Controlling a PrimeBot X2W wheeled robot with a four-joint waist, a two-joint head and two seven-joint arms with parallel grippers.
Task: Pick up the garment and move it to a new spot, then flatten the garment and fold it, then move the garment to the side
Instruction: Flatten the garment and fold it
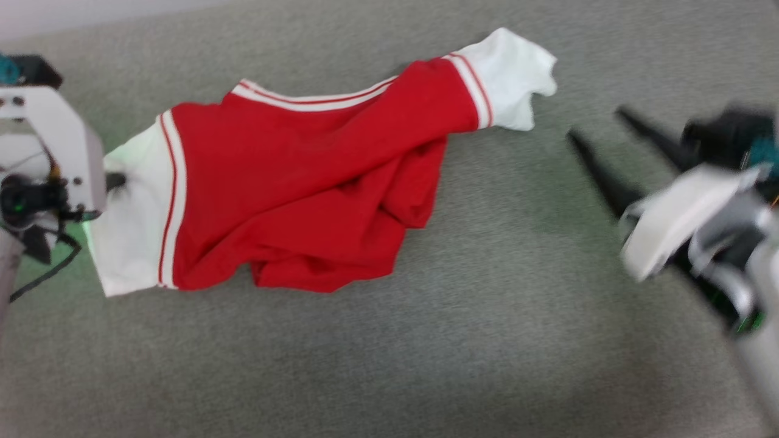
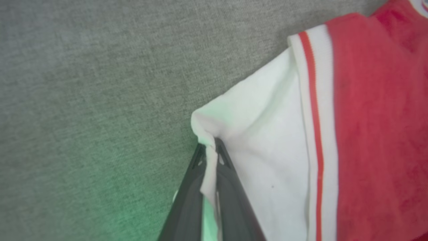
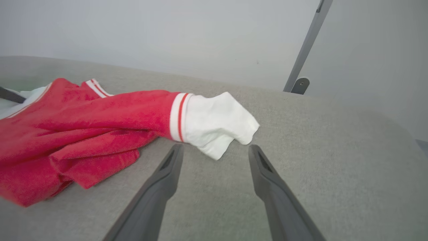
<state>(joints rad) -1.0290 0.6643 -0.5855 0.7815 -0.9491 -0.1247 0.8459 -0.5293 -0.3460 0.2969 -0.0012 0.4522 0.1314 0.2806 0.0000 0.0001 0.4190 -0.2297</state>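
Plainly found the garment stretched sleeve to sleeve across the grey table, long axis running from the left side up toward the far right, red body bunched and wrinkled along the near side. Saw the left gripper pressed together on the cuff of one white sleeve at the left end, with cloth pinched between both fingers. Saw the right gripper spread wide and holding nothing, tips just short of the other white sleeve, crumpled and lying square before the gap between those fingers. Judged the right arm the nearer to that end, and the only free one. Judged the coming move to hang on exactly this: sleeve dead ahead of the open jaws, on the garment's own line. Reckoned on a short advance and a close there, then a pull apart from the left grip to flatten.
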